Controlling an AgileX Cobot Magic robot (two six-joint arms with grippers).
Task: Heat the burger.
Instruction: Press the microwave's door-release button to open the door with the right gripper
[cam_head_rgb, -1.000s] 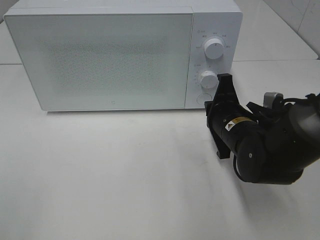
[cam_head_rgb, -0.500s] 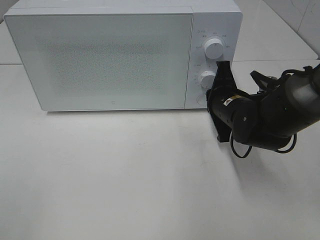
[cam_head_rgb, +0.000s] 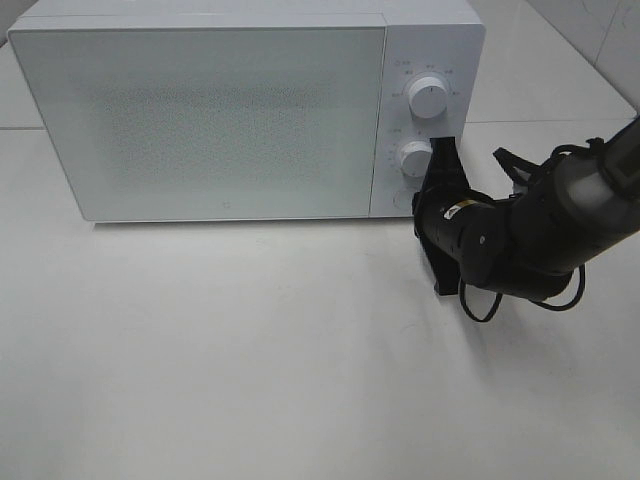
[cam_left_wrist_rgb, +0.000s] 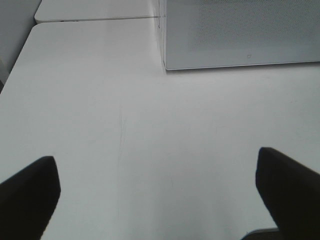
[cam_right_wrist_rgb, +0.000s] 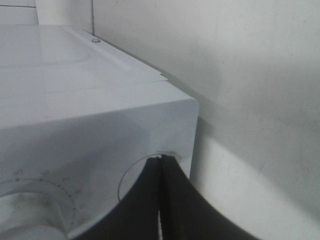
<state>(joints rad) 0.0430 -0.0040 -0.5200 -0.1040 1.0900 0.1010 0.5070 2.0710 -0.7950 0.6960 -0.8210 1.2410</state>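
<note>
The burger is out of view. The white microwave (cam_head_rgb: 220, 120) stands at the back of the table with its door closed. My right gripper (cam_head_rgb: 419, 204) is shut with nothing in it. Its tips rest against the round button (cam_right_wrist_rgb: 134, 176) at the bottom of the microwave's control panel, below the lower dial (cam_head_rgb: 414, 158). The right wrist view shows the closed fingertips (cam_right_wrist_rgb: 169, 172) meeting the button's rim near the panel's corner. My left gripper (cam_left_wrist_rgb: 160, 200) hangs open over bare table in front of the microwave's left corner and holds nothing.
The upper dial (cam_head_rgb: 430, 97) sits above the lower one on the panel. White tabletop (cam_head_rgb: 250, 350) stretches in front of the microwave. The table's left edge (cam_left_wrist_rgb: 20, 65) shows in the left wrist view.
The right arm shifted slightly at the control panel, keeping its shut fingertips at the round button. The left gripper stayed still.
</note>
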